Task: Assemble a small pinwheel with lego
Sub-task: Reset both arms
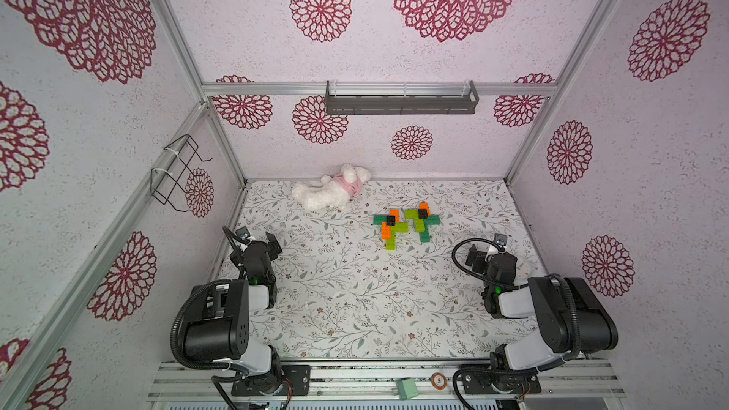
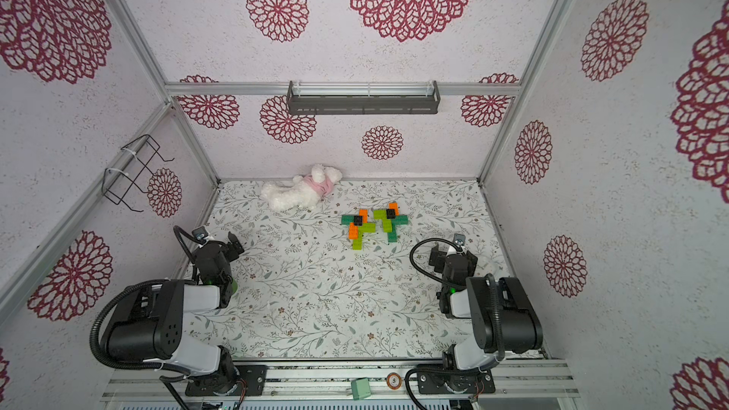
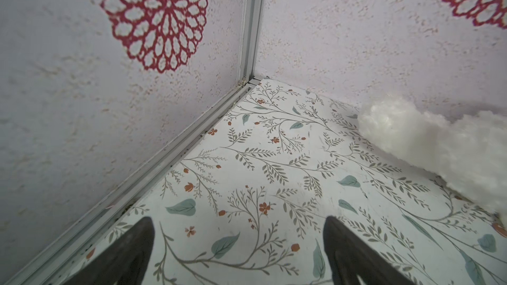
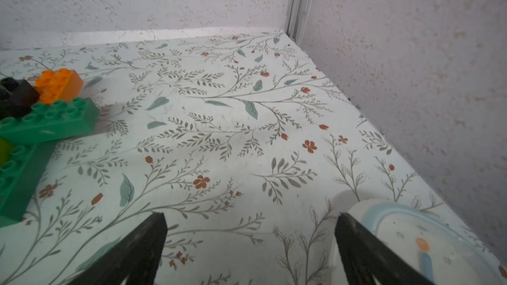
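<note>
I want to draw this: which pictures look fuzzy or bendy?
In both top views the wall rails lean outward. In the left wrist view the plush toy looks washed out. In the right wrist view the nearest green brick and the plate look fuzzy.

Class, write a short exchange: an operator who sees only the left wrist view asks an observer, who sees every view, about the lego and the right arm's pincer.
Operator: My view shows only part of the plush toy and a patch of table. Where is the lego?
Observer: It lies in two cross-shaped clusters, side by side, toward the back of the table, to the right of the plush toy.
Operator: Is the right pincer holding a piece?
Observer: No, it is open and empty, and apart from the lego.
</note>
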You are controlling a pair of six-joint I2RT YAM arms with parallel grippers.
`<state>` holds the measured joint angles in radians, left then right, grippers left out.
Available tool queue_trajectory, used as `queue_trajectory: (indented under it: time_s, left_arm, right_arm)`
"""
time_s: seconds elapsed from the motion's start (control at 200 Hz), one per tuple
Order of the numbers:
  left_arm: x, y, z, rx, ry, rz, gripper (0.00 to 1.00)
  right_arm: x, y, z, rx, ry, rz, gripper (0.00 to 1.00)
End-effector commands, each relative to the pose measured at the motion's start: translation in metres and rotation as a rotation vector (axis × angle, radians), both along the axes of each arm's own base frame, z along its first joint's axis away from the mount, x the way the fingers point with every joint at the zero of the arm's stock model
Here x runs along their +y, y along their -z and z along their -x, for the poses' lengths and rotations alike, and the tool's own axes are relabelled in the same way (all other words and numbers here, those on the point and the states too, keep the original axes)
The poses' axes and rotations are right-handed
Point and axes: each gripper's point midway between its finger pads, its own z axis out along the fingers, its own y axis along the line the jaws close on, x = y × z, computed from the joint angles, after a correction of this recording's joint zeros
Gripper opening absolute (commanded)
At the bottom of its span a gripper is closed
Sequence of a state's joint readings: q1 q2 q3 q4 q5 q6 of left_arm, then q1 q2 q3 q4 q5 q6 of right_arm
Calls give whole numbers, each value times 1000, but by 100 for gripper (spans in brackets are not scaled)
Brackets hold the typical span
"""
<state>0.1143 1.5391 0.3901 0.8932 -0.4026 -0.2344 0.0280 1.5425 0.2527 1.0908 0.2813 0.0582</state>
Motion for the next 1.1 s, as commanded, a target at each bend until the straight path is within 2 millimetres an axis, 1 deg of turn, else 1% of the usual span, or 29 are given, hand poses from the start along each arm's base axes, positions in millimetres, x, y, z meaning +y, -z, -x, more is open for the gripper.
queue_trajectory:
  time_s: [0.0, 0.115, 0.18, 0.385, 1.096]
  left_arm:
    - [0, -3, -1, 13, -13, -29, 97]
    - [0, -3, -2, 15, -11, -28, 97]
    - [-10, -1, -11, 44, 54, -35, 97]
    - [-11, -2, -8, 34, 55, -38, 97]
    - [-11, -2, -9, 37, 55, -44, 97]
  right_arm:
    - [5, -28, -8, -105, -27, 19, 99]
    - [5, -28, -8, -107, -26, 19, 99]
    - [5, -28, -8, -106, -26, 18, 99]
    - [5, -28, -8, -106, -27, 19, 99]
    - [5, -28, -8, -106, -27, 20, 99]
